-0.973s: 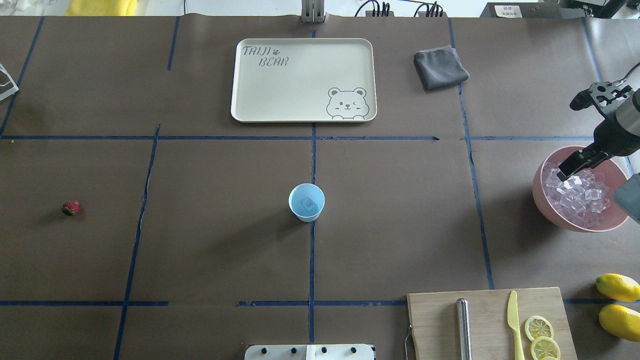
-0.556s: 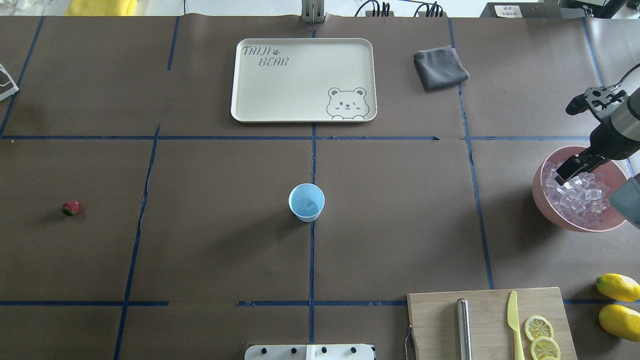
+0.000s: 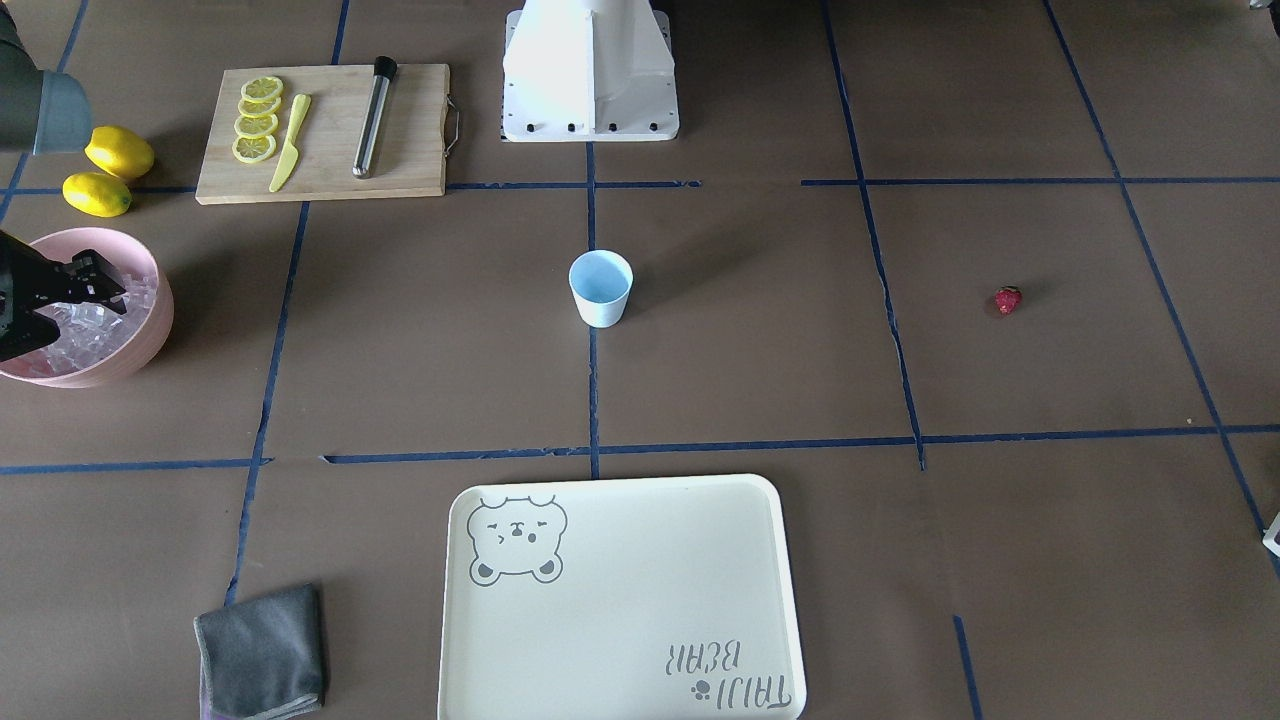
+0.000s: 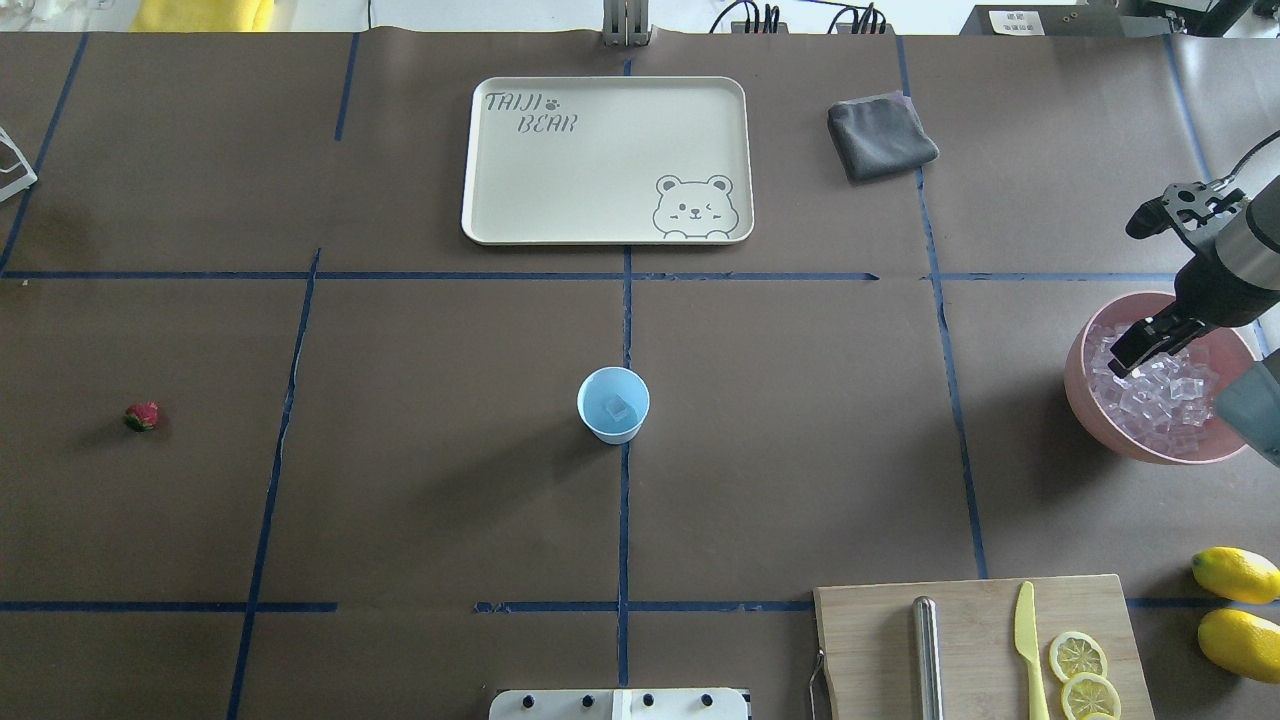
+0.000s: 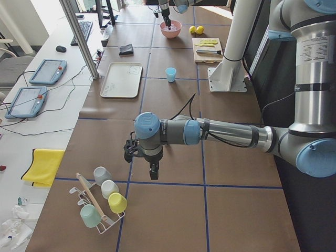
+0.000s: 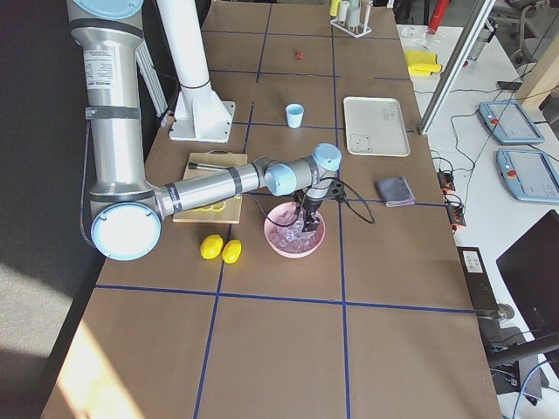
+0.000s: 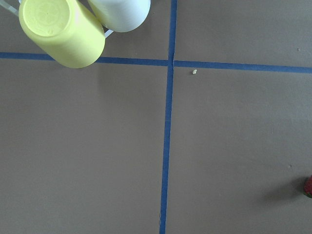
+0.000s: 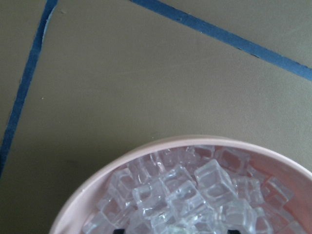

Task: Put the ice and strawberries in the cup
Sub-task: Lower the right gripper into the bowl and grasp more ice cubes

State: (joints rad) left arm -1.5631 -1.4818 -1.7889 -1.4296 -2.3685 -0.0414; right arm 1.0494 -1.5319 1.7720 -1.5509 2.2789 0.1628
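The cup (image 4: 612, 434) stands straight up in the middle of the table, open end up, with one ice cube (image 4: 620, 406) inside. The pink bowl (image 4: 1085, 400) far on the right is full of ice (image 4: 1160, 400). The right gripper (image 4: 1125, 362) points down into it, fingers apart. The strawberry (image 4: 141, 416) lies far to the left, too small to see which way it points. I cannot tell how the left gripper (image 5: 153, 176) is set.
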